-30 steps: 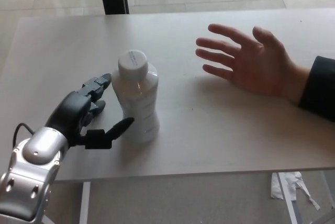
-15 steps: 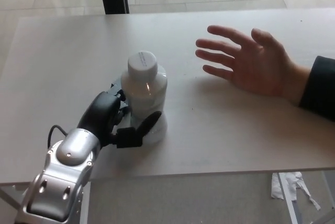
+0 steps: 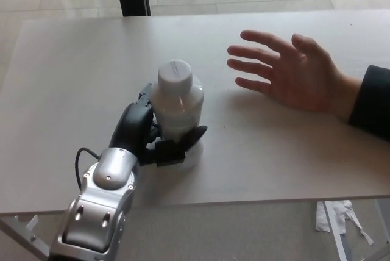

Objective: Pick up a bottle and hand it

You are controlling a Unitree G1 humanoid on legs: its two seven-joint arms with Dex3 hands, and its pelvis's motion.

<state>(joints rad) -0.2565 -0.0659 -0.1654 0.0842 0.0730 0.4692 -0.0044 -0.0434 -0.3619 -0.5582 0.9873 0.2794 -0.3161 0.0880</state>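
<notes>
Your left hand [image 3: 152, 136] wraps the white bottle [image 3: 177, 102] on the pale surface [image 3: 73, 72], thumb hooked across the front near the base and the fingers [image 3: 145, 97] curling behind. The grip looks closed on the bottle, though whether the base has left the surface is hard to say from above. The bottle stands upright near the middle of the surface, with the person's open hand [image 3: 292, 72] waiting palm-up well to its right. Your right hand does not show.

Expect a smooth, rigid plastic body with a waisted profile, probably light or only partly full, and slick enough to slide through a loose hold. Your hold sits low; the narrowed waist below the shoulder is the surer place, keeping the wide cap [image 3: 175, 77] clear so the person can take it from the top.
</notes>
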